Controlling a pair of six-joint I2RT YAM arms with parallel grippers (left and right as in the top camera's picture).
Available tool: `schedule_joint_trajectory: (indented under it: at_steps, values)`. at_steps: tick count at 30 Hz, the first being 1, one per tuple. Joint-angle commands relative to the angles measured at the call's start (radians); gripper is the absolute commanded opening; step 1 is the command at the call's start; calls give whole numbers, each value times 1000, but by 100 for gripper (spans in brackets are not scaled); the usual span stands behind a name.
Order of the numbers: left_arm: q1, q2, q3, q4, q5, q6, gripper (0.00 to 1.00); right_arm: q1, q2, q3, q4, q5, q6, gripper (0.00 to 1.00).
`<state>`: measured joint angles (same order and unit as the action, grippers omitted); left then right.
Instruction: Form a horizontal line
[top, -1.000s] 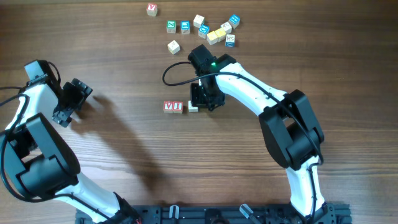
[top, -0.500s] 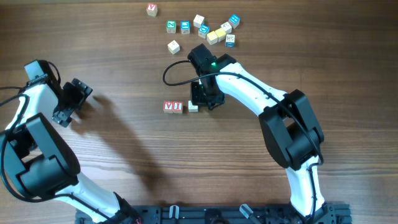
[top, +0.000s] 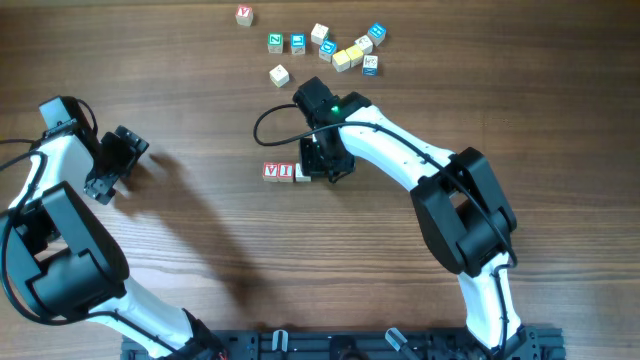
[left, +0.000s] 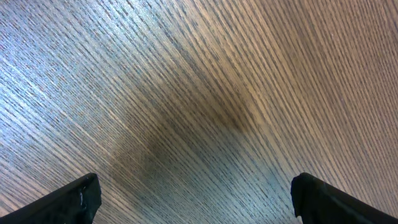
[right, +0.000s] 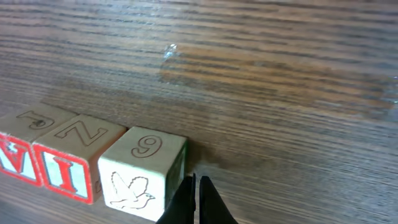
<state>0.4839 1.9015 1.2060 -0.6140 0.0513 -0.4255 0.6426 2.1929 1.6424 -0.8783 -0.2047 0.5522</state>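
Observation:
The horizontal line (top: 285, 172) on the wooden table is a short row of three cubes. Two are red-lettered cubes (right: 43, 155), and a pale cube (right: 140, 171) with a 6 and a bird outline sits tight against their right end. My right gripper (right: 198, 198) is shut and holds nothing; its tips rest against the pale cube's right side. From overhead the right gripper (top: 320, 163) covers part of that cube. My left gripper (left: 199, 199) is open over bare wood, far to the left (top: 115, 165).
Loose cubes lie at the back: a red-lettered one (top: 244, 15), a green-lettered (top: 275, 42), a blue-lettered (top: 297, 42), a plain pale one (top: 279, 74), a yellow one (top: 347, 58) and a white dark-marked one (top: 370, 63). The right arm's cable (top: 262, 122) loops near the row.
My right gripper slid left, still shut, and pushed the pale cube leftward until it met the two red-lettered cubes. The left arm has not moved.

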Motion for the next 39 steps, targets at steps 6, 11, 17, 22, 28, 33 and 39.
schedule_joint_trajectory:
  at_steps: [6,11,17,22,28,33,39]
  values:
    - [3,12,-2,0,4,-9,100,-2,12,-1,2,117,0,5]
    - [3,12,-2,0,4,-9,100,-2,12,-1,3,140,1,6]
    - [3,12,-2,0,4,-9,100,-3,12,-1,6,166,1,6]
    - [3,12,-2,0,4,-9,100,-3,12,-1,7,182,1,6]
    - [3,12,-2,0,4,-9,100,-3,12,-1,33,191,0,6]
    - [2,12,-2,0,4,-9,100,-3,12,-1,40,191,1,6]
    - [3,12,-2,0,4,-9,100,-3,12,-1,40,198,1,6]
